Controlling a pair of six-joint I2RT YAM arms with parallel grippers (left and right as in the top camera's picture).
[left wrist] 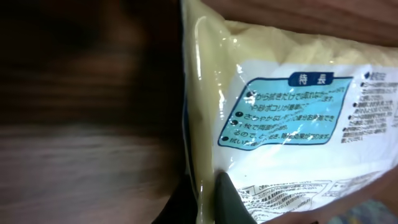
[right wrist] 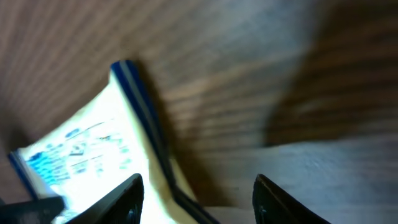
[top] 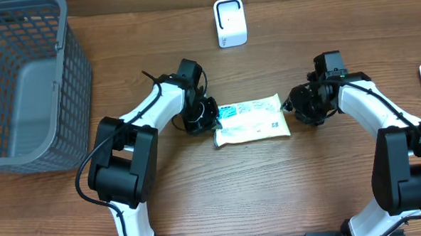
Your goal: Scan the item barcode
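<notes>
My left tool (top: 210,118) is closed on the left seam of the pale yellow soft plastic packet with a blue-and-white label (top: 253,120). The packet lies flat on the brown wooden table (top: 285,193) between my arms, and my right tool (top: 292,106) stands with its jaws apart at the packet's right end, clamping nothing. Remaining, in my judgement: secure the packet, lift it and present its barcode to the small white box-shaped scanner (top: 230,22), well apart at the far edge.

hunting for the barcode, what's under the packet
Only the wooden table shows beneath the packet. Its underside faces the wood, so any print there is hidden.
</notes>
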